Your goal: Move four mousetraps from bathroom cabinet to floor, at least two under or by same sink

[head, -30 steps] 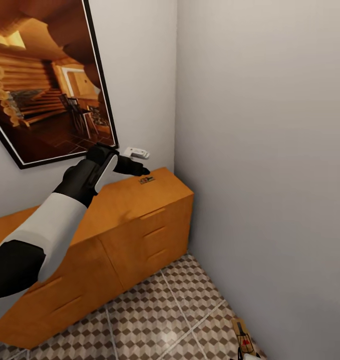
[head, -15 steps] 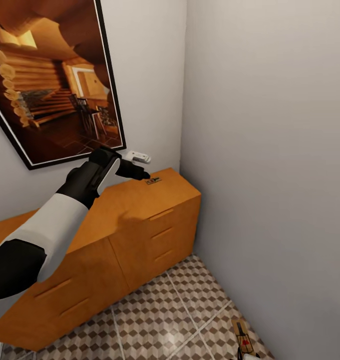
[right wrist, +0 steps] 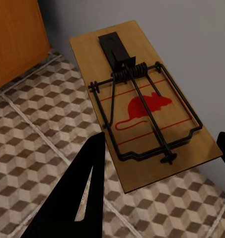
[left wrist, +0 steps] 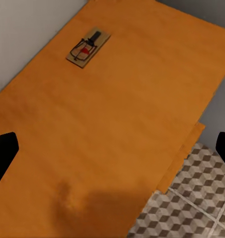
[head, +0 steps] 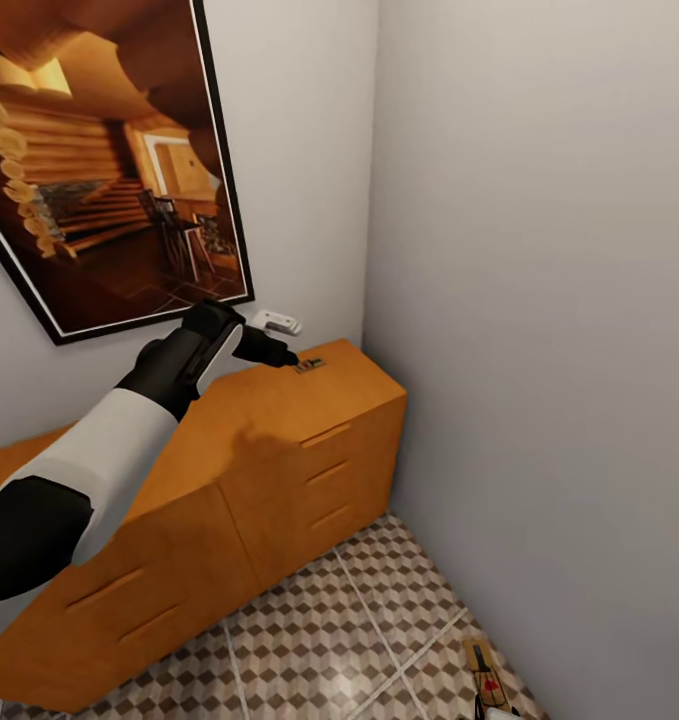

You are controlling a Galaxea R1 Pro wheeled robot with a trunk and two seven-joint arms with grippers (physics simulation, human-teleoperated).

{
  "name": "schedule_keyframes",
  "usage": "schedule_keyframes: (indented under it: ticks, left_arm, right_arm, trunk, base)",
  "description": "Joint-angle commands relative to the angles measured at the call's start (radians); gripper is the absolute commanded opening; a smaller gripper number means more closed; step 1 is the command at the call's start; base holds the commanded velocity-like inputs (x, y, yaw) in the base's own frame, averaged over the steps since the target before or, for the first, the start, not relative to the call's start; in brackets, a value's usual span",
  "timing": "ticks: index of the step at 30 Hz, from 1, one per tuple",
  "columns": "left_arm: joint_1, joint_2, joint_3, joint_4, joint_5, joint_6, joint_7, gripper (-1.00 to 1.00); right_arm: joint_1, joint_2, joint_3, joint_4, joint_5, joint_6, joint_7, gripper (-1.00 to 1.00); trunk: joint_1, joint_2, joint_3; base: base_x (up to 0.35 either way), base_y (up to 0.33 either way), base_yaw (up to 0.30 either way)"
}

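The left arm reaches out over the top of the orange-brown cabinet (head: 279,440), its left gripper (head: 282,355) hovering above the far end near the wall corner. One mousetrap (head: 309,365) lies flat on the cabinet top just beyond the fingertips; in the left wrist view this same trap (left wrist: 89,47) sits well ahead of the jaws, untouched, with its red mark and dark wire facing up. The jaws of the left gripper stand wide, with one dark fingertip at each side edge of that view and bare wood between them.

The right gripper (right wrist: 157,163) holds a second mousetrap (right wrist: 142,99) over the bathroom floor (right wrist: 28,148), close to the grey wall. One black finger (right wrist: 85,188) lies against the board's edge and the other shows just past its far edge, so the jaws are closed on the board. In the head view this trap (head: 487,675) appears low by the wall, above the cube-patterned tiles.

A framed picture (head: 99,160) of a log interior hangs on the wall above the cabinet, with a small white part of the left arm's wrist showing below its corner.
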Motion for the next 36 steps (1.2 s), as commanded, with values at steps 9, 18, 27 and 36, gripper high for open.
schedule_keyframes:
  ticks: [9,18,27,36]
  left_arm:
    - [-0.001,0.001,-0.011,0.021,0.009,-0.010,0.004,1.00]
    - [-0.001,0.001,-0.102,0.033,0.009,-0.011,0.003,1.00]
    - [0.000,0.001,-0.138,0.035,0.009,-0.013,-0.024,1.00]
    - [0.000,0.002,-0.138,0.036,0.008,-0.014,-0.024,1.00]
  right_arm:
    - [-0.001,0.001,-0.005,0.000,0.010,-0.002,-0.009,-1.00]
    - [-0.001,0.002,-0.005,0.000,0.010,-0.002,-0.009,-1.00]
    - [-0.001,0.003,-0.005,0.000,0.010,-0.002,-0.009,-1.00]
    - [-0.001,0.004,-0.005,0.000,0.010,-0.002,-0.009,-1.00]
  trunk:
    - [0.001,-0.002,-0.002]
    - [0.001,-0.002,-0.002]
    - [0.001,-0.002,-0.002]
    - [0.001,-0.002,-0.002]
  base:
    - [0.219,0.109,0.000]
    - [0.046,0.008,0.000]
    - [0.002,0.000,0.000]
    - [0.000,0.000,0.000]
